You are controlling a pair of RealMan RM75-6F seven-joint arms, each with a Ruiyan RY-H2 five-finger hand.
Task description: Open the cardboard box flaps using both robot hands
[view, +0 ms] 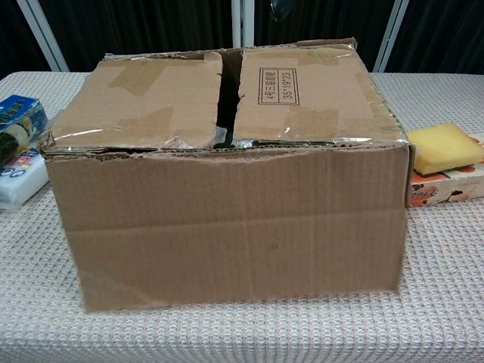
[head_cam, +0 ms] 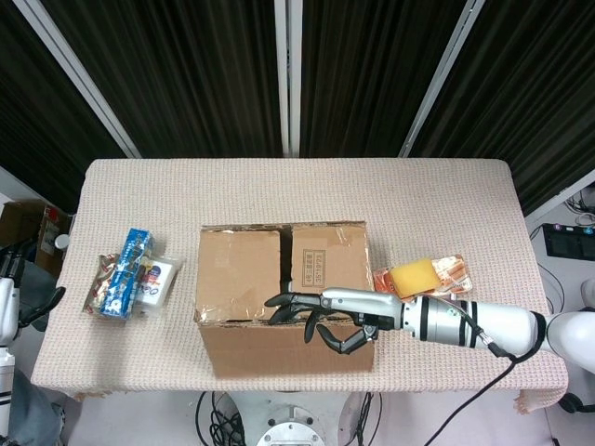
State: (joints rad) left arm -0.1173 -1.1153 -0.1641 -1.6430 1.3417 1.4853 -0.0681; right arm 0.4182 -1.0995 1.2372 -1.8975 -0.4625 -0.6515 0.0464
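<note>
With the near outer flap already folded down over the front of the cardboard box, the move ahead turns on the two inner flaps, which lie flat across the top and meet at a dark seam running from the near edge to the far edge. The box sits in the middle of the tabletop, its long axis running left to right. The left inner flap and the right inner flap each hinge on a short side wall, so each would have to swing outward, one toward each side.

The right hand hovers well above the box, just right of the seam's near end. The right arm reaches in almost level from the right, forearm roughly parallel to the box's long axis. Its fingers are spread and stretched leftward over the edge, with some curled in the air above the box; it holds nothing that I can see. The seam and the right inner flap lie below it.

The left hand shows only at the far left of the head view, well away from the box, so the right one is plainly the nearer. By my judgement, the right inner flap is the natural one for it, lifted at the seam edge and swung rightward, while the left inner flap awaits the other hand
</note>
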